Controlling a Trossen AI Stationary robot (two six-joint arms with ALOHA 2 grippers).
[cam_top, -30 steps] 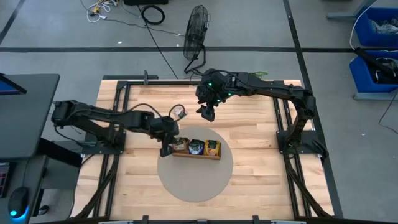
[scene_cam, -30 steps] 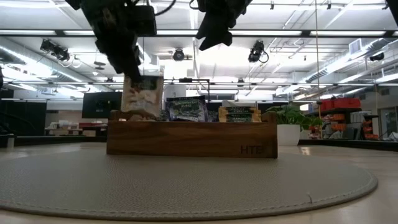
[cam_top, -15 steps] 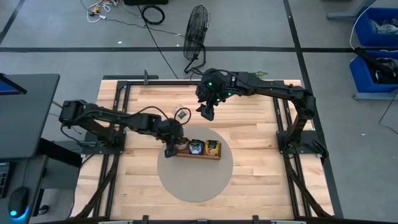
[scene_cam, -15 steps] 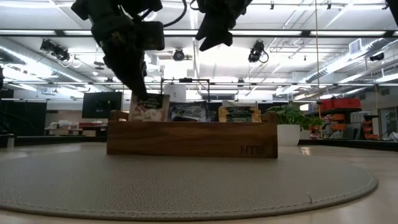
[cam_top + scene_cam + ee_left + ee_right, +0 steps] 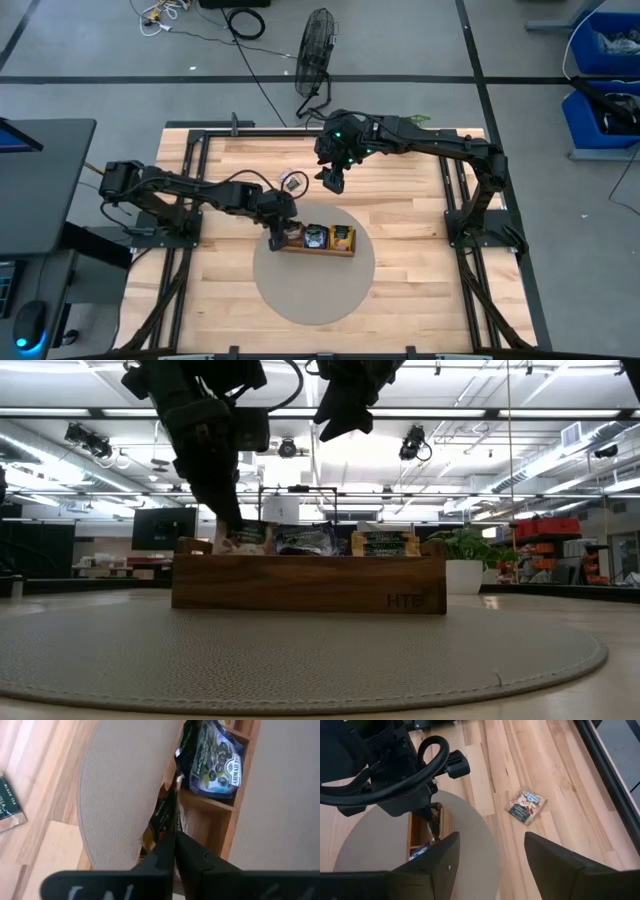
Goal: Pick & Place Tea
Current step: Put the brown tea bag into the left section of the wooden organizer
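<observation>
Tea packets sit in a long wooden tray (image 5: 345,250) that rests on a round grey mat (image 5: 313,290) in the middle of the desk (image 5: 410,210). The left end effector (image 5: 277,236) reaches down into the tray's end compartment on the left arm's side, its fingers pressed together on a white-and-brown tea packet (image 5: 243,538) that stands on edge inside that compartment; the left wrist view shows the two dark fingers (image 5: 165,852) meeting on the packet's thin edge. In the next compartment lies a dark blue packet (image 5: 217,760), and beyond it an orange packet (image 5: 342,238) fills the far end. In the low view the three packets poke up above the tray's front wall.

One more packet (image 5: 526,804), printed with fruit, lies flat on the bare wood of the desk, apart from the mat and tray. The right end effector (image 5: 331,181) hangs above the desk behind the tray, fingers spread apart and holding nothing.
</observation>
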